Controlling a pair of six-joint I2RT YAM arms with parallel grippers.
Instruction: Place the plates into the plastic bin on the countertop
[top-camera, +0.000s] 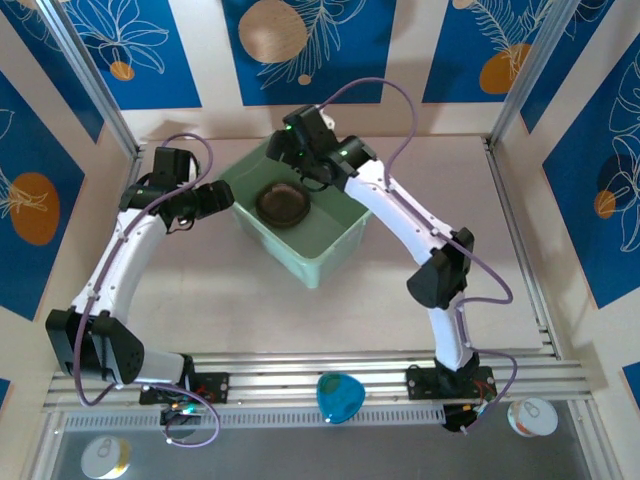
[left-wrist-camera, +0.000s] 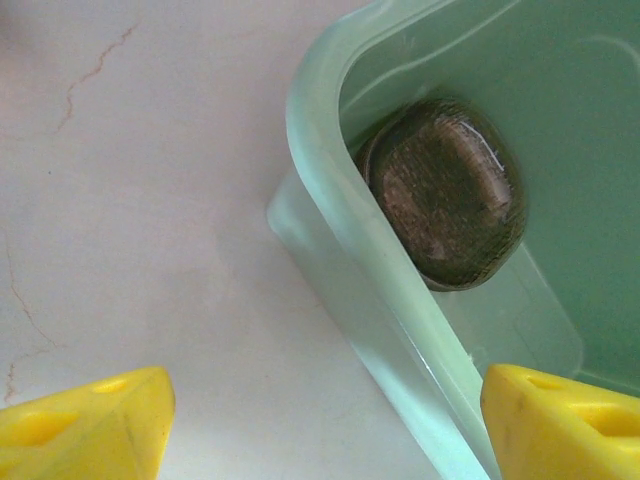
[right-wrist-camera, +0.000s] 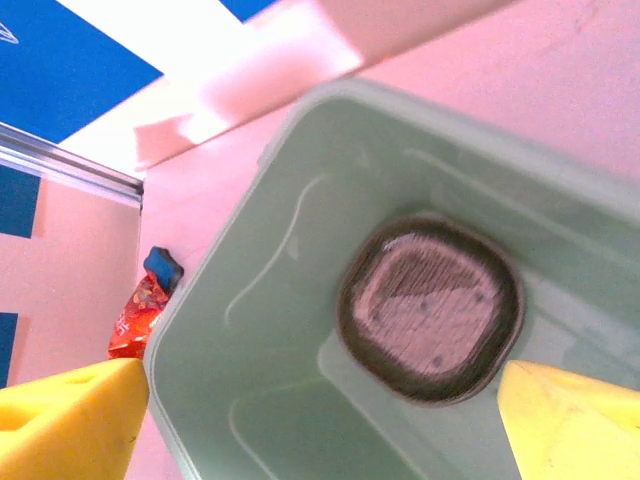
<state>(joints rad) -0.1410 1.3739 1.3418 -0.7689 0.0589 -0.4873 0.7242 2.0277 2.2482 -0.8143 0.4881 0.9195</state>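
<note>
Right gripper (right-wrist-camera: 320, 425) is hovering, fingers wide, over the pale mint-green rectangular plastic bin (right-wrist-camera: 215, 285); brownish translucent round plates (right-wrist-camera: 430, 310) are lying stacked inside; left gripper (left-wrist-camera: 325, 420) is hanging wide-fingered alongside; drop-off seemingly done, lifting clear next.

No lettering, brand or number can be read anywhere; the print on the red snack packet (right-wrist-camera: 138, 318) is too blurred.

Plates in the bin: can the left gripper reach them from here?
Probably not straight in: the open left gripper sits outside the bin, its wall between gripper and plates; over the rim looks possible.
</note>
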